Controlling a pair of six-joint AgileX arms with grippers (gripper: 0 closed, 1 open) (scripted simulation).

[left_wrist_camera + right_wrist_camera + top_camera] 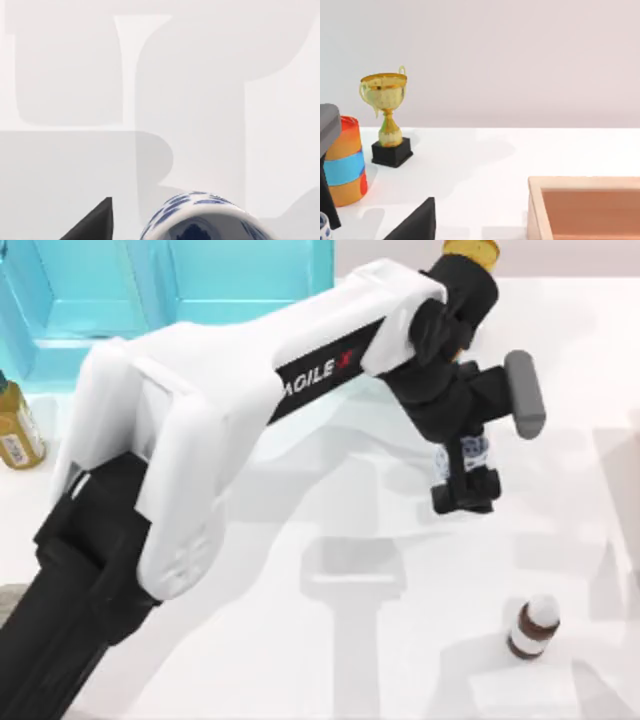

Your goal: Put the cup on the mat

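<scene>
Above the white table (330,660) — cup (470,453) clamped between left jaws.

A rendered simulation test scene: a bare white tabletop (330,660) against a blank wall (520,60), strewn with unrelated props like a trophy (386,117)

Most of the small white ceramic cup with blue pattern (473,452) is hidden by the left gripper (466,490) in the top view. In the left wrist view, the cup (205,220) is cut off by the edge. The golden goblet (470,250) is cropped.
</scene>
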